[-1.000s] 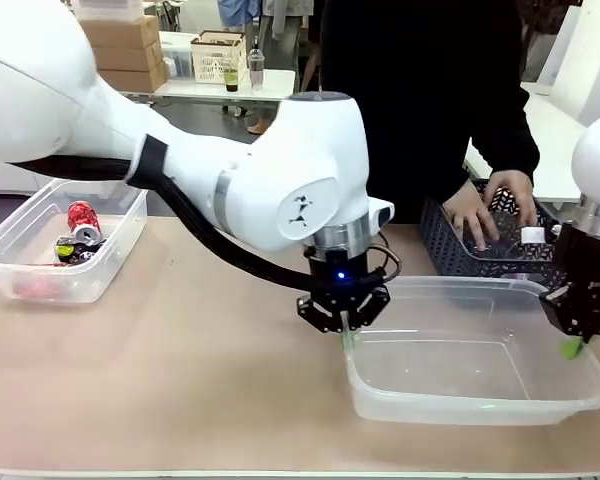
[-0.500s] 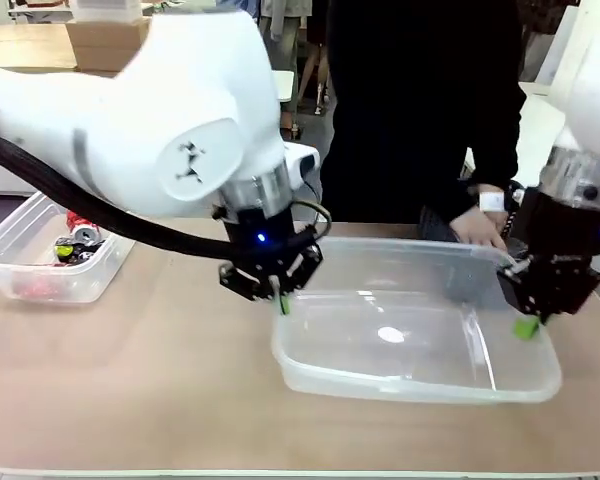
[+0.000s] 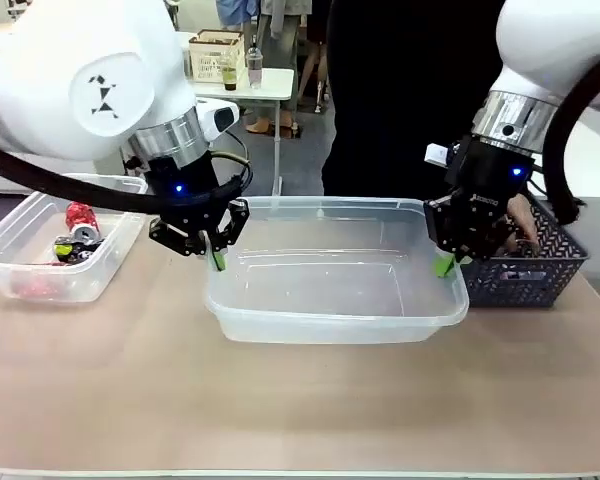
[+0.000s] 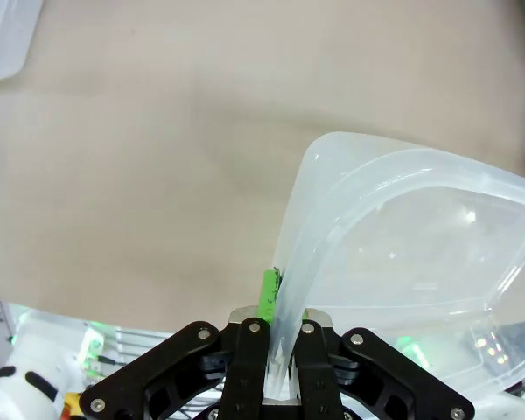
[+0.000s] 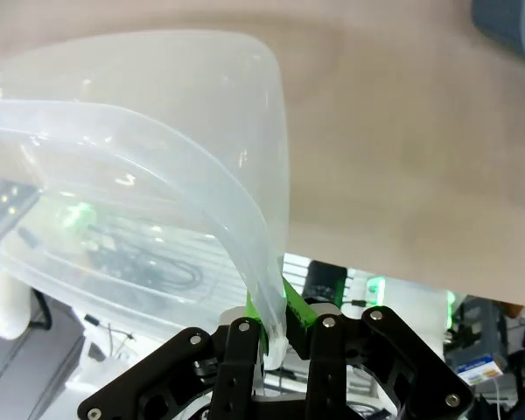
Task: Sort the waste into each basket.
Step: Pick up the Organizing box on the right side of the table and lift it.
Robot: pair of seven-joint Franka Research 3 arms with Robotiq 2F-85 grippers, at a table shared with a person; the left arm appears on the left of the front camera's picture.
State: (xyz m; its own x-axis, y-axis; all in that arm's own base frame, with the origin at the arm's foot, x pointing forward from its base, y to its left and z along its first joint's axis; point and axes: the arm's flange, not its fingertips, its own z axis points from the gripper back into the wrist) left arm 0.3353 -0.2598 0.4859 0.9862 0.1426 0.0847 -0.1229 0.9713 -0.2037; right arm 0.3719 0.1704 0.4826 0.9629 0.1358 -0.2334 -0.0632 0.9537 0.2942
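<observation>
A large clear basket hangs between my two grippers at the table's middle, with nothing inside it. My left gripper is shut on its left rim and my right gripper is shut on its right rim. In the left wrist view my left gripper pinches the thin rim of the basket. The right wrist view shows my right gripper clamped on the rim of the basket. A second clear basket at the far left holds waste, among it a crushed red can.
A dark lattice-sided basket stands at the right, just behind my right gripper. A person in black stands at the far side, with a hand near that dark basket. Bare tabletop lies in front of the held basket.
Both arms have carried the clear basket from the front right leftwards and away from me to the table's middle. The person's hand is still at the dark basket.
</observation>
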